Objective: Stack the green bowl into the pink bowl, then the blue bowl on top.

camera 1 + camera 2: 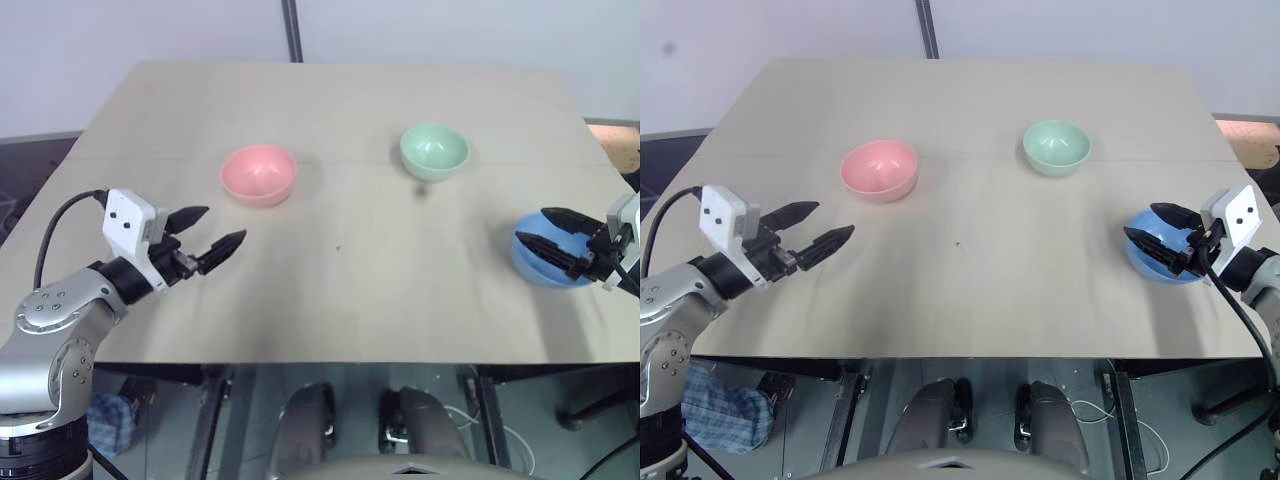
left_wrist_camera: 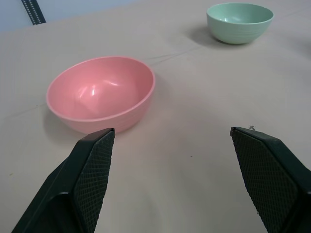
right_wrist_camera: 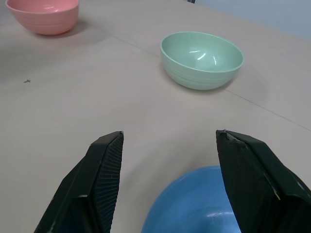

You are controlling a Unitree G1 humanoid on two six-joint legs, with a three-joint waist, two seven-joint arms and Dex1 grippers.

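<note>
A pale beige table point(image 1: 340, 300) stands before a light wall, with a dark post point(image 1: 291, 30) at 12 o'clock and dark floor beside it. Three bowls sit apart on it, one of each colour: the pink bowl point(image 1: 259, 174) at 11 o'clock, the green bowl point(image 1: 434, 150) at 1 o'clock, the blue bowl point(image 1: 545, 255) at 3 o'clock. The left gripper point(image 1: 213, 235) hovers at 9 o'clock, jaws apart and empty. The right gripper point(image 1: 1152, 227) has its jaws spread over the blue bowl's rim.

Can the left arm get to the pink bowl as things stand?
Probably yes. The left end effector is open and empty, pointing toward the pink bowl, with only bare table between them. The green bowl sits well off to the side.
</note>
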